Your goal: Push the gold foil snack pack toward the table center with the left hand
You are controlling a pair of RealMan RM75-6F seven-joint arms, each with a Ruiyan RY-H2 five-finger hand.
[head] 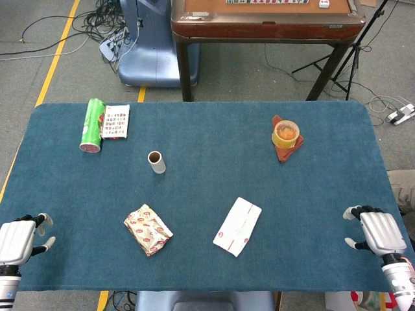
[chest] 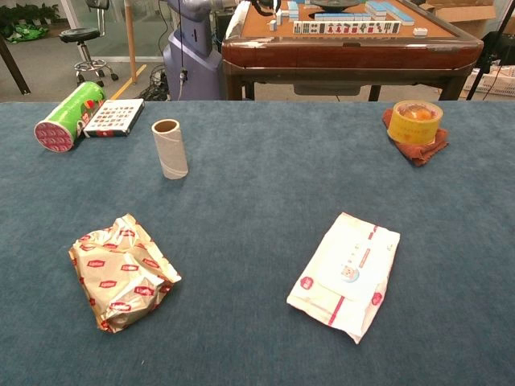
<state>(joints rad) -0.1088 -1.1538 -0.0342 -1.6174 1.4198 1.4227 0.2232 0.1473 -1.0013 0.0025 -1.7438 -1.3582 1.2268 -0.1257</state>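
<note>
The gold foil snack pack, crinkled with red oval logos, lies on the blue table near the front left. My left hand hovers over the table's left front edge, well to the left of the pack, holding nothing, fingers slightly apart. At the right front edge my right hand also holds nothing. Neither hand shows in the chest view.
A white pouch lies right of the pack. A cardboard tube stands behind the pack. A green can and a small booklet lie far left; a tape roll on a cloth sits far right.
</note>
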